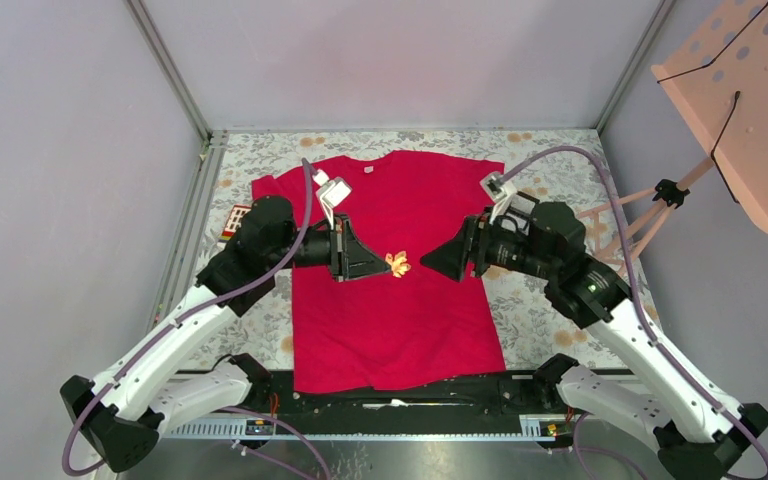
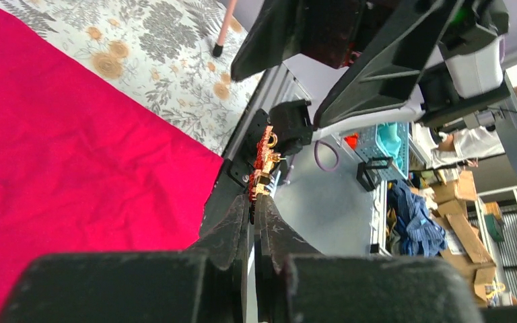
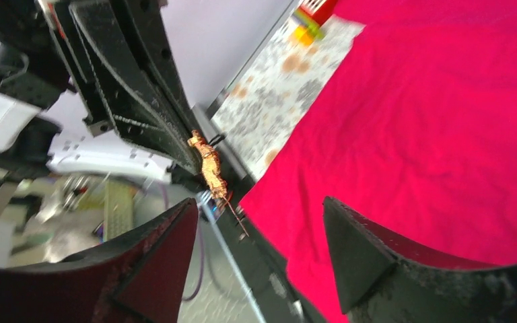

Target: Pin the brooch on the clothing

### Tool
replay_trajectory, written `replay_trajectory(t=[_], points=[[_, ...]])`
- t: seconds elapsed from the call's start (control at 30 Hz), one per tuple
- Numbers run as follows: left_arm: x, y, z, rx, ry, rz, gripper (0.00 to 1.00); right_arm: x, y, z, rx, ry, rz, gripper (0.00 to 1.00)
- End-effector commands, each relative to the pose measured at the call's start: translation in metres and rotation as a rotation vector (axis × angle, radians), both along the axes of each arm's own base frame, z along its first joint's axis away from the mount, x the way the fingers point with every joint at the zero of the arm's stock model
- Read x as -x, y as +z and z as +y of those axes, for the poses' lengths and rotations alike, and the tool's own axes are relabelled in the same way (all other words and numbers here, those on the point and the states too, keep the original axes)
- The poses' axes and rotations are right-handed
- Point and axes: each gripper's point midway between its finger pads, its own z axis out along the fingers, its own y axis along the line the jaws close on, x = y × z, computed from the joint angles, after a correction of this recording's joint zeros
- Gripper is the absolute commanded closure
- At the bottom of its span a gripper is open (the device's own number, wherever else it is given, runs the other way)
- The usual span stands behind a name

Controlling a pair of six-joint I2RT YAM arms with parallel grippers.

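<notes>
The red T-shirt (image 1: 390,280) lies flat on the floral tablecloth, neck at the far side. My left gripper (image 1: 378,264) hovers over the shirt's middle, shut on the small orange-and-yellow brooch (image 1: 398,264), which sticks out past its tips. In the left wrist view the brooch (image 2: 264,165) shows edge-on at the closed fingertips (image 2: 242,215). My right gripper (image 1: 430,263) faces it from the right, open and empty, a short gap from the brooch. In the right wrist view the brooch (image 3: 209,165) hangs from the left gripper's tip with its pin pointing down, the shirt (image 3: 431,121) behind.
A small red and white item (image 1: 235,217) lies on the tablecloth (image 1: 550,310) left of the shirt. A pink perforated stand (image 1: 740,90) leans in at the far right. Frame posts stand at the back corners.
</notes>
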Motion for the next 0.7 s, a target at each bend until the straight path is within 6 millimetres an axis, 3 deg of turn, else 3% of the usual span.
replay_trajectory(t=[0.0, 0.43, 0.67], points=[[0.018, 0.017, 0.002, 0.05, -0.091, -0.061, 1.0, 0.034, 0.025, 0.022, -0.103, 0.271, -0.006, 0.28], [0.024, 0.011, -0.004, 0.055, -0.167, -0.024, 1.0, 0.036, 0.025, 0.043, -0.152, 0.352, 0.018, 0.47], [0.022, 0.012, -0.006, 0.067, -0.164, -0.018, 1.0, 0.041, 0.025, 0.055, -0.146, 0.398, 0.012, 0.63]])
